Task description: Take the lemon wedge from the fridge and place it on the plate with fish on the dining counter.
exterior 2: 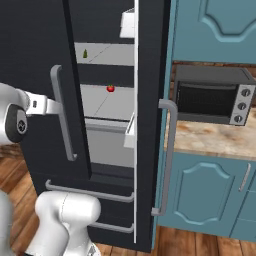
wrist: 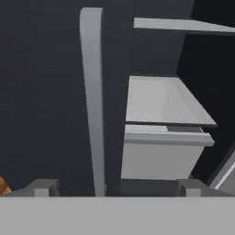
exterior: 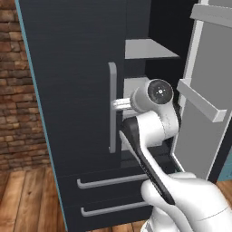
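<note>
The fridge (exterior: 68, 90) stands with its left door shut and its right door (exterior 2: 150, 125) swung open. On an upper inner shelf lies the tiny yellowish-green lemon wedge (exterior 2: 85, 53). A small round red fruit (exterior 2: 110, 88) rests one shelf lower. My gripper (exterior: 118, 104) is open and hovers just in front of the left door's grey bar handle (exterior: 112, 106), well short of the shelves. In the hand view the gripper (wrist: 117, 188) faces that handle (wrist: 94, 105), with a light grey shelf and bin (wrist: 158, 137) to its right. The plate with fish and the dining counter are out of view.
The open right door's shelves (exterior: 201, 99) stick out close to my arm's right side. Two lower drawers (exterior: 108, 181) sit below the doors. Right of the fridge, a toaster oven (exterior 2: 212, 95) stands on a beige worktop (exterior 2: 200, 142) over teal cabinets. A brick wall (exterior: 18, 90) is at the left.
</note>
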